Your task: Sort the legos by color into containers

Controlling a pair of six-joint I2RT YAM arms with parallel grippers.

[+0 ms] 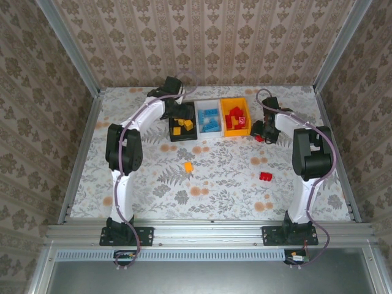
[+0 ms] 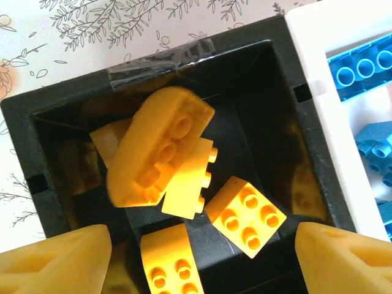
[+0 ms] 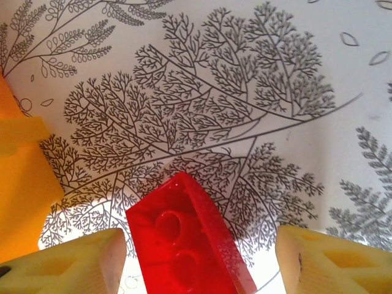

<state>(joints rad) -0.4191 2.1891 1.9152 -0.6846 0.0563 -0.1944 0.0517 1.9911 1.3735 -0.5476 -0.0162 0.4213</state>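
The sort looks mostly done, with a few bricks left to clear. At the left, the left gripper [image 2: 203, 236] hangs above the black bin [image 2: 24, 153] with its jaws spread wide and nothing held between them. Below it several yellow bricks [image 2: 245, 217] lie jumbled on the bin floor; one of them is blurred, so whether it is at rest cannot be told. Next along the row, the white bin [image 2: 312, 73] holds blue bricks [image 1: 210, 119], and the orange bin [image 1: 234, 103] holds a heap of red bricks [image 1: 234, 119], so each colour has its own bin. On the table in front of the bins, one loose yellow brick [image 1: 188, 166] lies near the middle, well apart from the black bin. A loose red brick [image 1: 266, 177] lies further right. Just beside the orange bin, the right gripper [image 3: 201, 237] is low over the table, its jaws apart around a third stray, a red brick [image 3: 184, 239]. One finger is close against that brick and the other shows a gap, so I judge it framed, not yet gripped. Three bricks appear left: two red for the orange bin and one yellow for the black.
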